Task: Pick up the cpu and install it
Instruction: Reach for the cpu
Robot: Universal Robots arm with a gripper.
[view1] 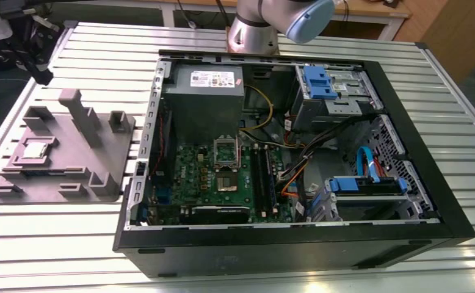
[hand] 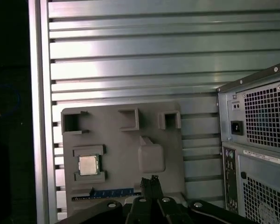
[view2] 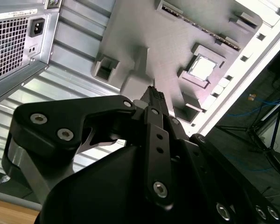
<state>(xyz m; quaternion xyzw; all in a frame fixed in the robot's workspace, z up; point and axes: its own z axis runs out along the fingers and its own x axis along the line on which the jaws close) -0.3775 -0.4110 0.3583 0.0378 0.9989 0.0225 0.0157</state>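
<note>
The cpu (view1: pixel 35 148) is a small silver-grey square lying flat in a recess of the grey plastic tray (view1: pixel 74 177), at the exterior view's left of the open computer case. Both wrist views show the cpu (hand: pixel 87 164) (view2: pixel 204 67) from well above. My gripper (hand: pixel 149 180) (view2: pixel 154 94) hangs high over the tray with its two black fingertips pressed together and nothing between them. It is off to one side of the chip and clear of it. On the green motherboard (view1: pixel 196 177), the dark square socket (view1: pixel 225 181) has its metal frame (view1: pixel 225 148) raised.
The case (view1: pixel 295 244) lies on its side on a ribbed aluminium table (view1: pixel 99 49), with a grey power supply (view1: pixel 205 104), blue drive bays (view1: pixel 323 82) and loose cables inside. Raised blocks (view1: pixel 79 113) stand on the tray, and a blue-edged strip (hand: pixel 109 192) lies in it. The arm's base (view1: pixel 254 33) stands behind the case.
</note>
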